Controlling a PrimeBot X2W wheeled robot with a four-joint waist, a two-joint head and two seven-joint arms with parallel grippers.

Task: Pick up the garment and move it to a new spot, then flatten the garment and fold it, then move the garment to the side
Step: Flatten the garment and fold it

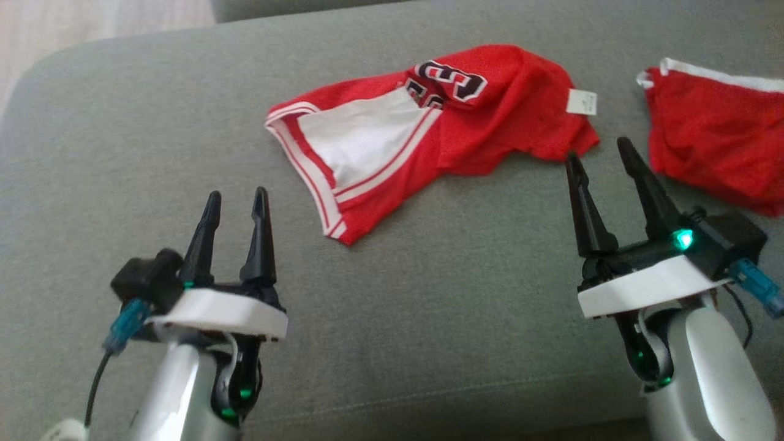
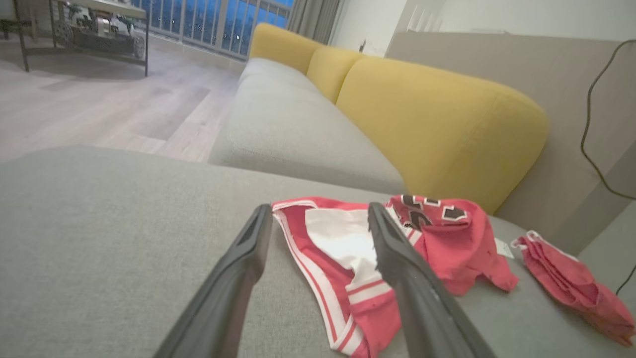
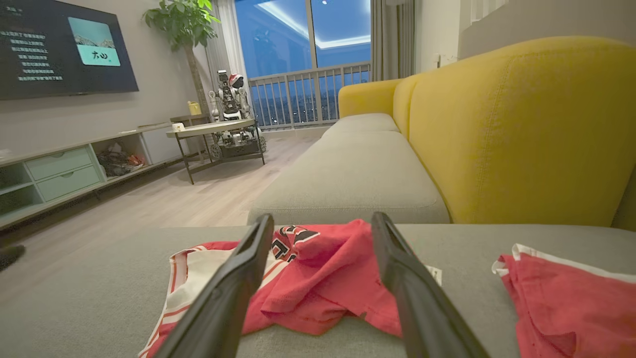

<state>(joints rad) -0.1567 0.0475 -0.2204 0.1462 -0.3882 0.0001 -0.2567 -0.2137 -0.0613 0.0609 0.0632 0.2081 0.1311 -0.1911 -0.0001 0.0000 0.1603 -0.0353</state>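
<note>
- On the grey sofa seat (image 1: 122,153) the garment (image 1: 429,135) lies crumpled near the middle. It's red mesh with a white panel and red-and-white striped trim, and nothing is holding it.
- The left gripper (image 1: 237,195) comes up from the lower left on its pale forearm. Its fingers point up the head view, leaning a touch to the right, over bare cushion and short of the striped hem. The jaws are spread wide with nothing between them.
- The right gripper (image 1: 599,150) sits at the right with its fingers tilted to the left. The tips are just beside the garment's lower right edge, between it and a second red piece (image 1: 716,141) with white trim further right. These jaws are spread wide too, and empty. The tips don't touch the fabric.
- A green light (image 1: 683,239) glows on the right wrist housing.
- As for writing, black digits (image 1: 453,79) with a white outline sit upside down on the folded top. One looks like a 3, and the rest is tucked under.
- A small white tag (image 1: 580,101) sticks out at the garment's right side, with print too blurry to read.
- The TV (image 3: 64,47) on the wall in the right wrist view shows lines of text, way too small to make out.
</note>
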